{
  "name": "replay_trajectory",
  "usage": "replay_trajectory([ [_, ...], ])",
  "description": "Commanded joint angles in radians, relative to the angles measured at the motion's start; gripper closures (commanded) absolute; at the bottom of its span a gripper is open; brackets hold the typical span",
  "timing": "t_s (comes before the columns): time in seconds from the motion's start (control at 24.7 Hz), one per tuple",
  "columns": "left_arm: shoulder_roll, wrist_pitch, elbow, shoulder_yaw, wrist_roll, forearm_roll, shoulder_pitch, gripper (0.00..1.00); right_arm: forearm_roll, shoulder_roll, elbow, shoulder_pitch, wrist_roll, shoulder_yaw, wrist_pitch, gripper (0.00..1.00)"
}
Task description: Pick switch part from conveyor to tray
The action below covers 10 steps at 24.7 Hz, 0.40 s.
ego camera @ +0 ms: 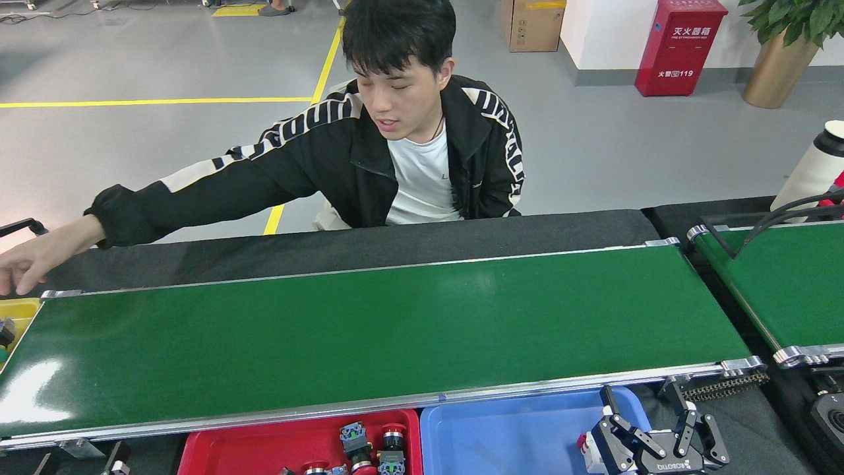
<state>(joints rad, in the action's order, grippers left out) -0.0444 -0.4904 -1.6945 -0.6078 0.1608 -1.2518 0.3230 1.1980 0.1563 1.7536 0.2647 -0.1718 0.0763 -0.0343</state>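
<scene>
The conveyor (369,330) is a long glossy dark-green belt with silver rails across the middle of the head view; no switch part lies on it. Several switch parts (366,452) lie in the red tray (264,442) below its front rail. Beside it sits a blue tray (501,435) with a red-and-white part at its right end. My right gripper (643,399) stands open over the blue tray's right end, nothing between its fingers. My left gripper just shows at the bottom left edge.
A person in a black jacket sits behind the conveyor, one hand (23,264) stretched to its far left end above a yellow bin (16,310) holding parts. A second green belt (784,284) with black cables lies at the right.
</scene>
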Motion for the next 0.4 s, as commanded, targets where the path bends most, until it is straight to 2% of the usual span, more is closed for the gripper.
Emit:
replay_trajectory([
  [0.0, 0.008, 0.009, -0.016, -0.003, -0.009, 0.000, 0.001, 0.00, 0.002, 0.008, 0.015, -0.001, -0.014, -0.004, 0.004, 0.00],
  [0.24, 0.046, 0.016, -0.019, -0.003, -0.070, -0.084, -0.007, 0.01, 0.002, 0.008, 0.015, 0.002, -0.015, -0.004, 0.004, 0.00],
  [0.36, 0.051, 0.010, -0.027, -0.001, -0.070, -0.086, -0.007, 0.01, 0.002, 0.006, 0.015, 0.008, -0.031, -0.004, 0.004, 0.00],
])
